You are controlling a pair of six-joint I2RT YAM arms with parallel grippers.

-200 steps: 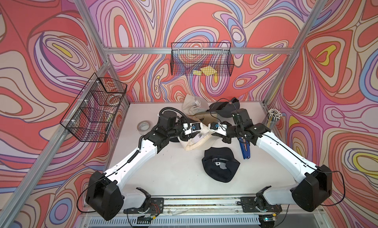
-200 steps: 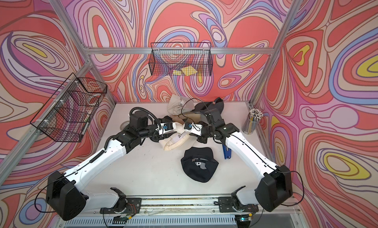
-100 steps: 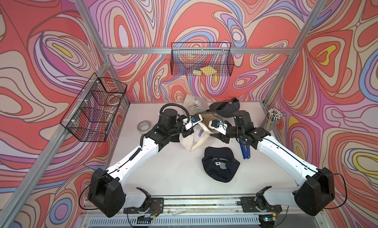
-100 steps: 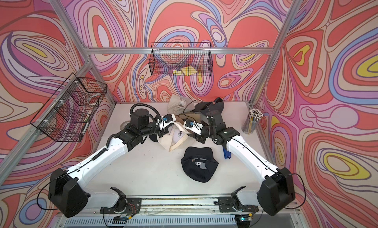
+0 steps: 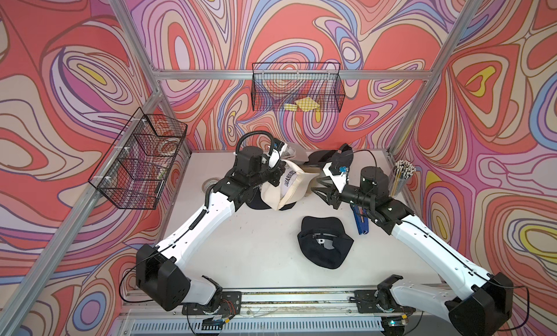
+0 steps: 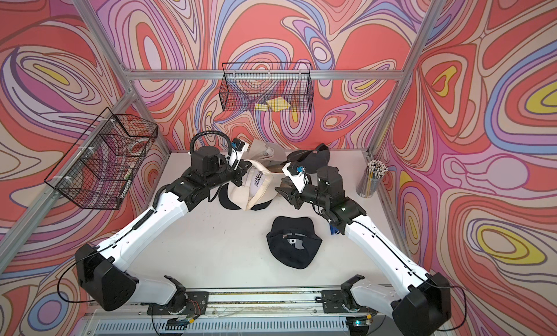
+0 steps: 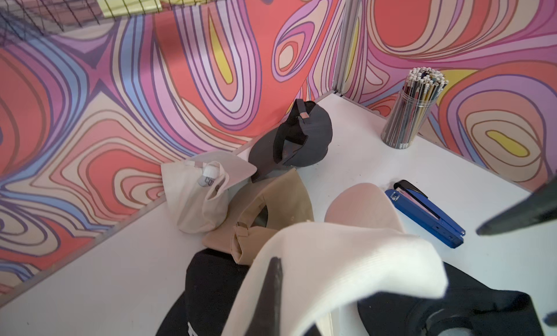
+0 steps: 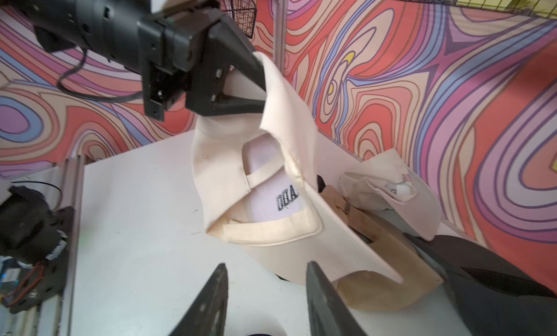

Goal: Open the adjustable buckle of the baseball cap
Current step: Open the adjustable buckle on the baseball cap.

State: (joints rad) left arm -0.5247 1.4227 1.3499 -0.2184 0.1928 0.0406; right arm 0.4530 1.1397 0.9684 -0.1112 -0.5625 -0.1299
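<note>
A cream baseball cap (image 5: 291, 183) (image 6: 259, 186) hangs lifted and tilted over the table, its lower edge in the air above a black cap. My left gripper (image 5: 278, 177) (image 8: 262, 87) is shut on the rim beside the cap's back opening. In the left wrist view the cream fabric (image 7: 346, 259) drapes over one finger. The cap's back strap (image 8: 263, 176) crosses the opening; I cannot make out the buckle itself. My right gripper (image 5: 315, 184) (image 8: 266, 265) stands open just right of the brim, holding nothing.
A navy cap (image 5: 325, 244) lies in front. A tan cap (image 7: 271, 205), a white cap (image 7: 196, 195) and a dark grey cap (image 7: 301, 138) lie behind. A blue stapler (image 5: 360, 221) and a pencil cup (image 5: 402, 176) sit right, a tape roll (image 5: 211, 185) left.
My left gripper has shut on the cream cap's rim and raised it. My right gripper has let go, opened and moved up.
</note>
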